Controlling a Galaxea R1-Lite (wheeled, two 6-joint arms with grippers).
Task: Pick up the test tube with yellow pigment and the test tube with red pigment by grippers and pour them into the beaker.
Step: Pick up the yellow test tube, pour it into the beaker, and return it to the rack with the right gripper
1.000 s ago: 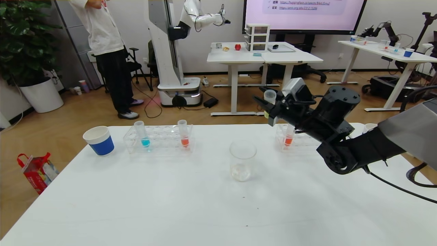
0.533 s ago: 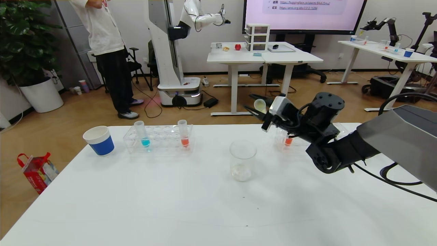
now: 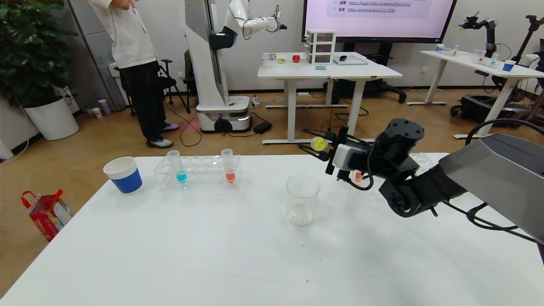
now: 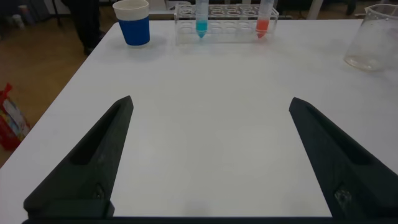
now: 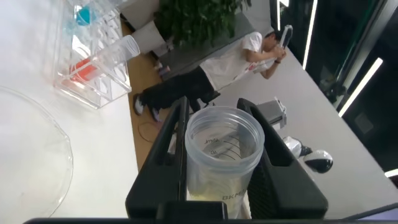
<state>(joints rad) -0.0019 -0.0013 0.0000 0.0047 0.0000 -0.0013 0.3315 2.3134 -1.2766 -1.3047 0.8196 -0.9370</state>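
Observation:
My right gripper (image 3: 311, 142) is shut on the test tube with yellow pigment (image 3: 318, 143), a clear tube with yellow liquid. It holds the tube tipped on its side, mouth away from me, above and a little right of the beaker (image 3: 302, 199). In the right wrist view the tube (image 5: 222, 155) sits between the black fingers (image 5: 163, 149), with the beaker's rim (image 5: 53, 146) beside it. A test tube with red pigment (image 3: 358, 175) stands in a rack behind the right arm. My left gripper (image 4: 209, 102) is open and empty, low over the table.
A clear rack (image 3: 197, 172) at the back left holds a blue tube (image 3: 176, 166) and an orange-red tube (image 3: 228, 166). A blue-and-white paper cup (image 3: 123, 174) stands left of it. The white table (image 3: 212, 255) ends just behind the racks.
My right gripper has moved left and down towards the beaker and rolled over, tipping the yellow tube from upright to lying on its side.

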